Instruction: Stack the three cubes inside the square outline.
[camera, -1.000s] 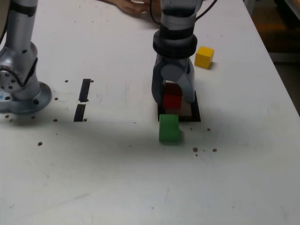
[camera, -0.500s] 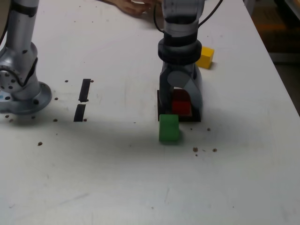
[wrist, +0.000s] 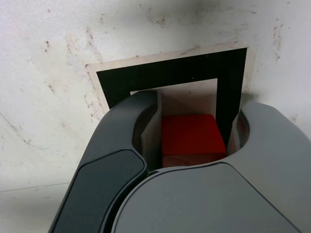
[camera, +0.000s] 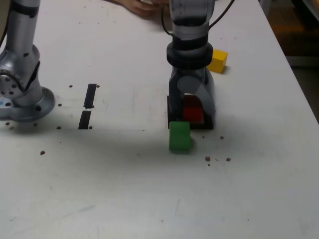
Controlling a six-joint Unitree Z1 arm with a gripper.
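Note:
The red cube rests on the white centre of the square outline. My gripper is lowered over it, one finger on each side. The jaws are slightly open, with a thin gap beside the cube in the wrist view. The green cube stands on the table just in front of the outline, at its corner on the exterior view's left. Behind the arm, towards the exterior view's right, lies the yellow cube.
Two short black tape strips lie on the exterior view's left, near the arm's base. A person's hand rests at the table's far edge. The table's right edge runs close to the yellow cube.
The gripper moved towards the exterior view's right with the red cube, setting it in the outline. Its jaws have since eased apart a little.

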